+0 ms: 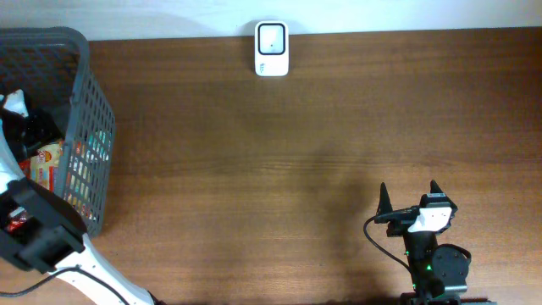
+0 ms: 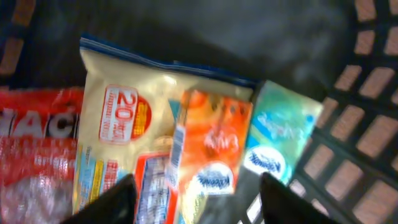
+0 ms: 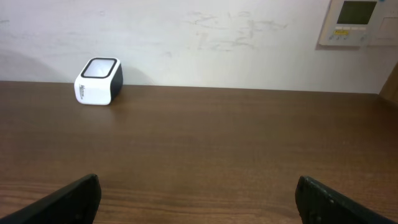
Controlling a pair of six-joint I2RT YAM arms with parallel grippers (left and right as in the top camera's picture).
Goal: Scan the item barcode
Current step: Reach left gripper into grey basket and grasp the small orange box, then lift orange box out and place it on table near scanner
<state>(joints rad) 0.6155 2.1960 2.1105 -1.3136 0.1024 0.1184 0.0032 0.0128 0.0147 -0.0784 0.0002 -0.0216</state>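
My left gripper point(image 2: 196, 186) is down inside the grey basket point(image 1: 85, 93) at the table's left end. Its jaws stand apart on either side of an orange tissue pack point(image 2: 211, 143), with a dark gap still showing beside the right finger. A yellow snack bag point(image 2: 118, 118) lies left of the pack and a teal tissue pack point(image 2: 280, 137) lies right of it. The white barcode scanner point(image 1: 272, 49) stands at the table's far edge, and the right wrist view shows the scanner point(image 3: 98, 81) at far left. My right gripper point(image 1: 408, 193) rests open and empty near the front right.
A red bag point(image 2: 31, 155) lies at the left inside the basket, whose lattice wall point(image 2: 367, 143) rises close on the right. In the overhead view my left arm point(image 1: 34, 229) covers the basket's front corner. A wall control panel point(image 3: 357, 22) hangs behind the table.
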